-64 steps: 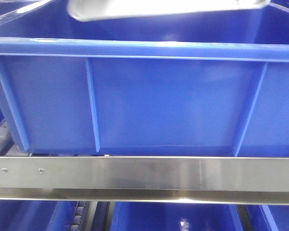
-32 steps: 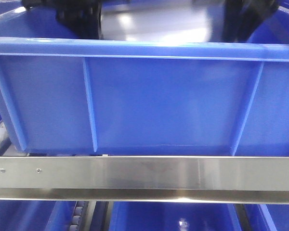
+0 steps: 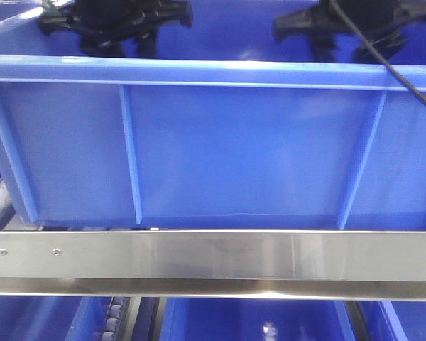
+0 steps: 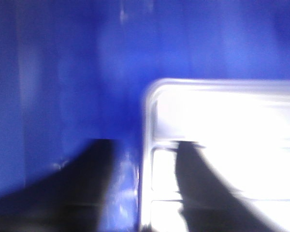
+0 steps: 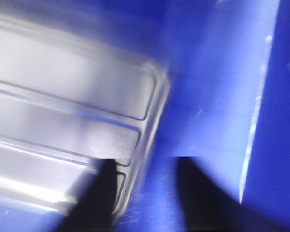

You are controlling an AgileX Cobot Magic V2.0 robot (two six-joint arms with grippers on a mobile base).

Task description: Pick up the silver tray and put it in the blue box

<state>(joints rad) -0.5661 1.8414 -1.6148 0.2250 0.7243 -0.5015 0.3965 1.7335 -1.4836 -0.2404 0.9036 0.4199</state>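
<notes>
Fingers of both grippers straddled the tray's (image 4: 222, 145) end rims inside the box (image 3: 213, 149) — whether clamped, I couldn't tell; uneven letting-go might tip it.

Counted items — front and wrist views
One silver tray (image 4: 222, 145), one blue box (image 3: 213, 149) and two grippers — left gripper (image 3: 117, 21), right gripper (image 3: 348, 25) — are seen.

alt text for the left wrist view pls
Blurred close-up of the silver tray, brightly overexposed, lying inside the blue box. One dark finger of the left gripper overlaps the tray's rim, the other sits outside it.
</notes>
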